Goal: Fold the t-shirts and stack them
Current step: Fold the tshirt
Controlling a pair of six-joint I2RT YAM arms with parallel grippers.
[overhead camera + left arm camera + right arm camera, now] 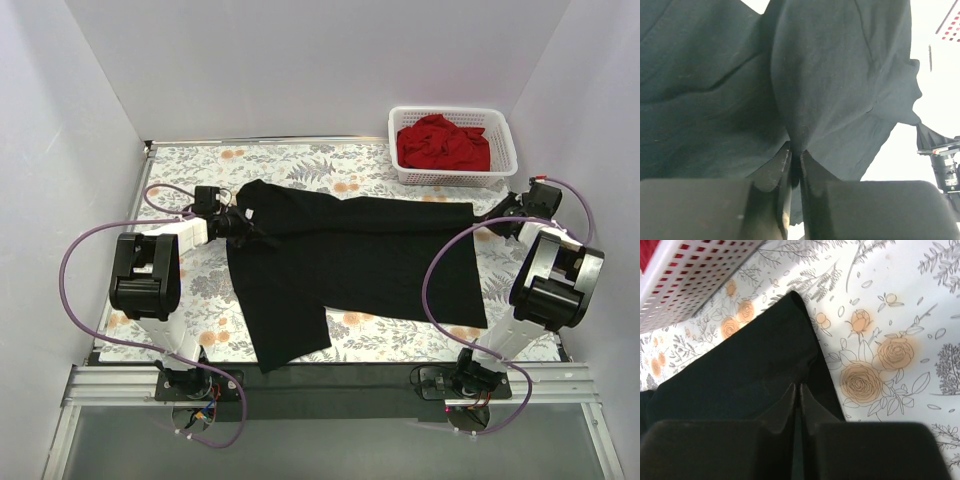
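Floral tabletop [190, 165]: two t-shirts [350, 250] [443, 145], one basket [450, 110]

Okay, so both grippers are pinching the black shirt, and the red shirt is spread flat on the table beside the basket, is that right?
Not quite. The red shirt is not spread on the table: it lies bunched inside the white basket, as the top view shows. The rest stands: the left gripper and the right gripper each pinch the black shirt.

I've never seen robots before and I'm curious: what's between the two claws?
The black shirt stretches from the left gripper to the right gripper, each pinching an end. This is clearest in the top view.
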